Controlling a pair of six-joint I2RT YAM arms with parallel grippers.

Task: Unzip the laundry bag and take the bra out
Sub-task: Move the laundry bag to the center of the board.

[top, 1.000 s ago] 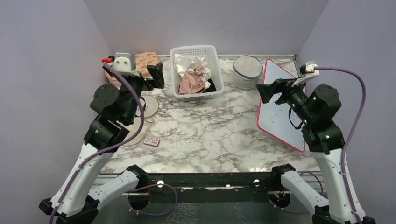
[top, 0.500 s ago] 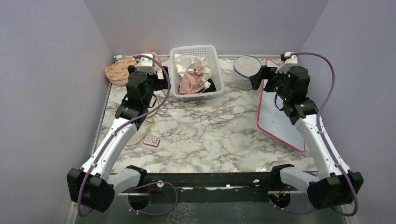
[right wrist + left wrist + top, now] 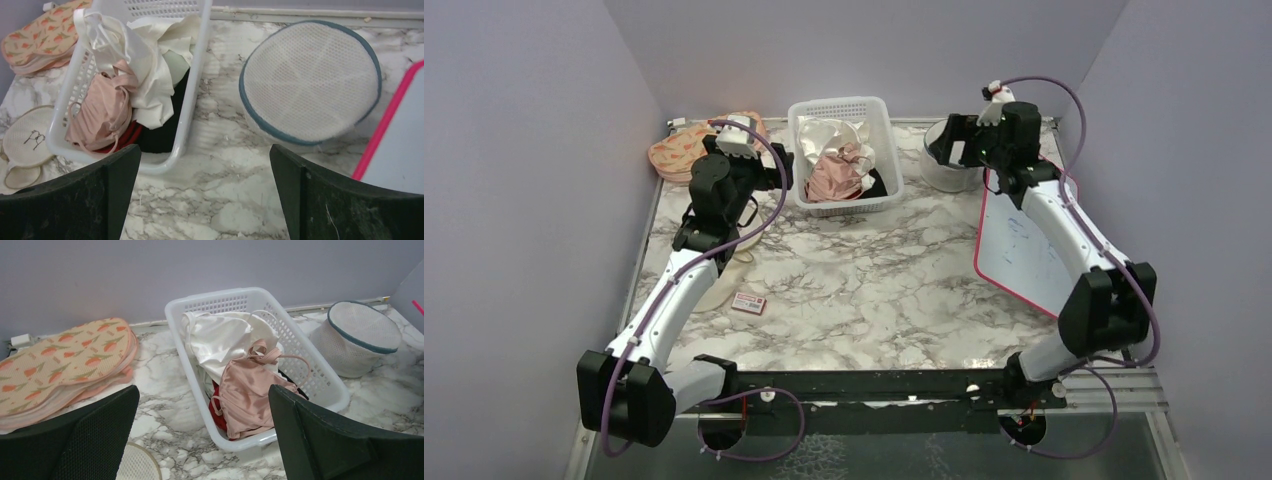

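Observation:
The laundry bag, a round white mesh drum with a blue-grey zip rim, stands shut at the back right. It also shows in the left wrist view and the right wrist view. The bra is hidden; nothing pink shows through the mesh. My right gripper is open and empty, hovering just left of and above the bag; its jaws stand wide apart over bare marble. My left gripper is open and empty beside the basket's left wall, jaws wide apart.
A white slotted basket at back centre holds a peach satin cloth and a cream satin cloth. Tulip-print pads lie back left. A pink-edged whiteboard lies right. A small card and a cream round pouch lie left.
Both arms have stretched toward the back. My right gripper moved from over the whiteboard to beside the laundry bag. My left gripper came down beside the basket.

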